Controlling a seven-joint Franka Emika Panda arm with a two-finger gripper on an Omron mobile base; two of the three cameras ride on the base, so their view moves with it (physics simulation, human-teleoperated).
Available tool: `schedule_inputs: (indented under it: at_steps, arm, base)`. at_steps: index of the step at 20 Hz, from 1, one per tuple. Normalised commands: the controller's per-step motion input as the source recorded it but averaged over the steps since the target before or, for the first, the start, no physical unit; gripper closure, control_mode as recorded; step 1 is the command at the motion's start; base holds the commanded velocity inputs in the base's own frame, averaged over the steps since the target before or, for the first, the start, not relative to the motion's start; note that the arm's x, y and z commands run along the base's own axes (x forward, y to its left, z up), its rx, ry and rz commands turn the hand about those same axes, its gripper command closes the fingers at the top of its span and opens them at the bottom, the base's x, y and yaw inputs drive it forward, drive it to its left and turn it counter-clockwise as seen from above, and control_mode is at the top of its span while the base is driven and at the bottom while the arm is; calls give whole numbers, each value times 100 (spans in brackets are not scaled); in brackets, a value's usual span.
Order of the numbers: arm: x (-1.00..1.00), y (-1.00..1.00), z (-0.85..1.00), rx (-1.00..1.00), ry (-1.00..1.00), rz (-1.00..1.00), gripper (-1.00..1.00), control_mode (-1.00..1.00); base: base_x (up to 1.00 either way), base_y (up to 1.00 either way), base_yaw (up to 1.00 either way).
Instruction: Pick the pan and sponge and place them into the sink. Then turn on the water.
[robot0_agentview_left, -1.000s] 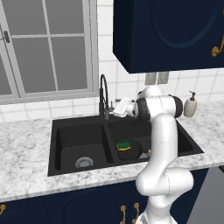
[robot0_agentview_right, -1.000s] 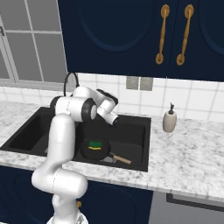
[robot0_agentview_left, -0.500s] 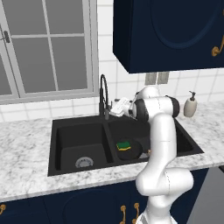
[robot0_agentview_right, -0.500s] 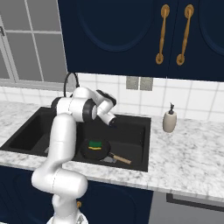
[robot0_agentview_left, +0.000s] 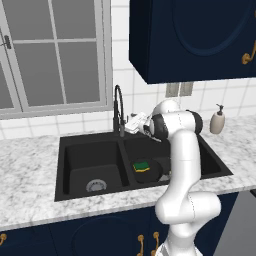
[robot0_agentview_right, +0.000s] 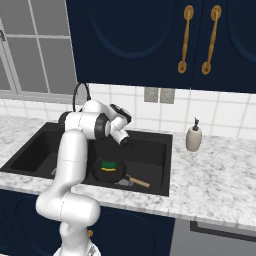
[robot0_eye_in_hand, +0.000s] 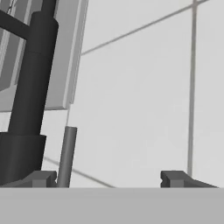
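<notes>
A marble counter (robot0_agentview_left: 30, 170) under a window (robot0_agentview_left: 55, 55) is seen; below the spread gripper (robot0_eye_in_hand: 109, 177), the black pan (robot0_agentview_right: 107, 170) and yellow-green sponge (robot0_agentview_left: 142, 165) lie in the sink (robot0_agentview_left: 90, 150).

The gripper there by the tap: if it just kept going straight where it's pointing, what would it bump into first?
Probably the white tiled wall. The open gripper points at it, and the black faucet stands just off to one side.

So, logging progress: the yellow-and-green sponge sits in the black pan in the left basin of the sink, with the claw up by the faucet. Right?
Not quite. The left base view shows the yellow-and-green sponge in the round black pan in the right basin of the matte-black sink, not the left. The claw is indeed by the black gooseneck faucet.
</notes>
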Motion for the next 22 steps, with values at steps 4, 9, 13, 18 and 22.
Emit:
schedule_inputs:
  at_steps: [4, 9, 13, 18, 22]
  arm:
    - [25, 0, -15, 0, 0, -3, -100, -100]
    - [23, 3, -15, 0, 0, 0, -100, -100]
    - [24, 6, -12, 0, 0, 0, -100, -100]
    - [9, 10, -10, 1, 0, 0, -100, -100]
    - [0, 23, -15, 3, -5, -4, -100, -100]
  base:
    - [0, 0, 0]
    - [0, 0, 0]
    - [0, 0, 0]
    - [0, 0, 0]
    - [0, 0, 0]
